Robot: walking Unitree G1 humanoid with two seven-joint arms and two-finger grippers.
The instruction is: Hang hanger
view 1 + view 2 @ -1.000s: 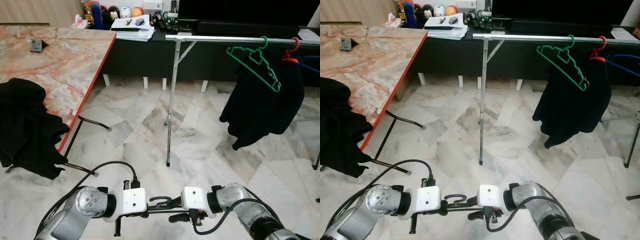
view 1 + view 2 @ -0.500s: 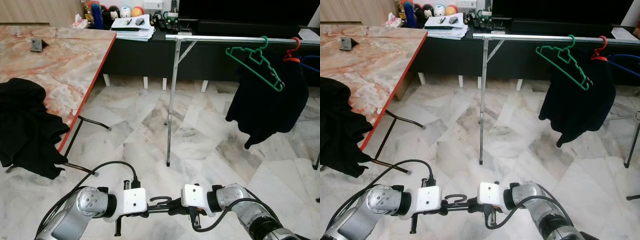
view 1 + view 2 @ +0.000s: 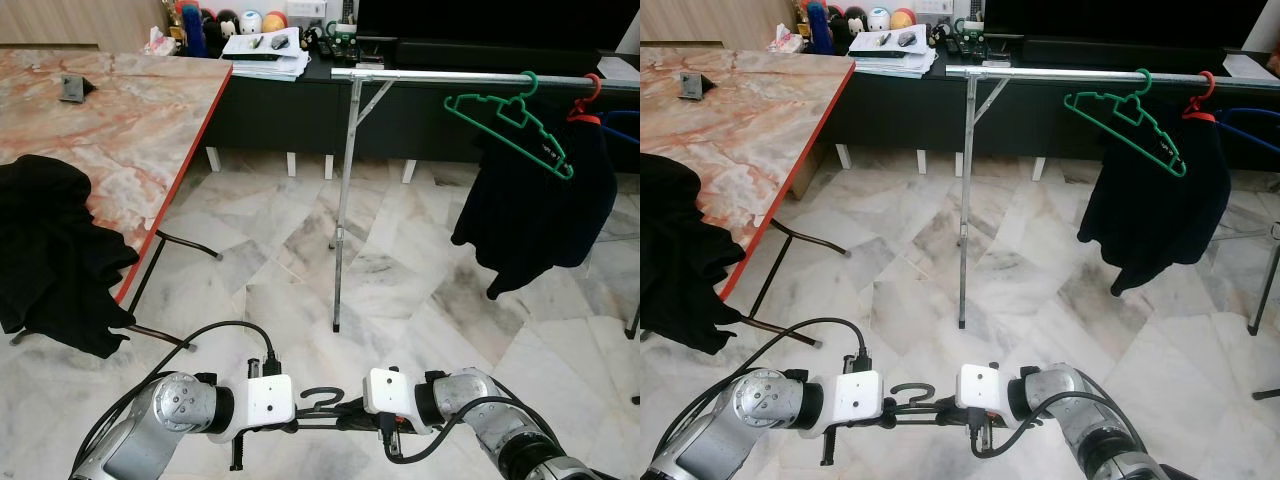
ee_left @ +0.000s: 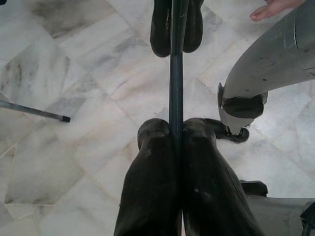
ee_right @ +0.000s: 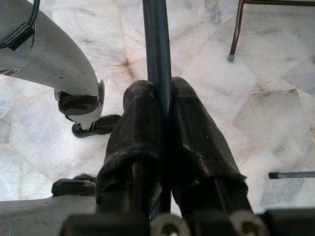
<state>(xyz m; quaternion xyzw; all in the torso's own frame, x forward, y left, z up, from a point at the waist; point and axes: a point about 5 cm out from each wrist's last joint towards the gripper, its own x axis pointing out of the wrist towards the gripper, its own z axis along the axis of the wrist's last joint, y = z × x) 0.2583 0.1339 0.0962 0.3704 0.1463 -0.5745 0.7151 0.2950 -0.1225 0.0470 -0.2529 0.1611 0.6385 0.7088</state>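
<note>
Swung since a second ago: green hanger [image 3: 512,122] on the metal rail [image 3: 450,77], now tilted further toward the rack's upright, and the black garment [image 3: 535,215] on the red hanger [image 3: 583,103] beside it, now hanging further right. Dark hanger [image 3: 322,399] (hook upward) held low over the marble floor [image 3: 400,280], its bar pinched by left hand [image 4: 175,132] and right hand [image 5: 162,93], both closed on it. Marble desk [image 3: 110,130] at left carries black cloth [image 3: 50,250].

A home: marble floor [image 3: 400,290], clothes rail [image 3: 470,76], television cabinet [image 3: 300,110].
</note>
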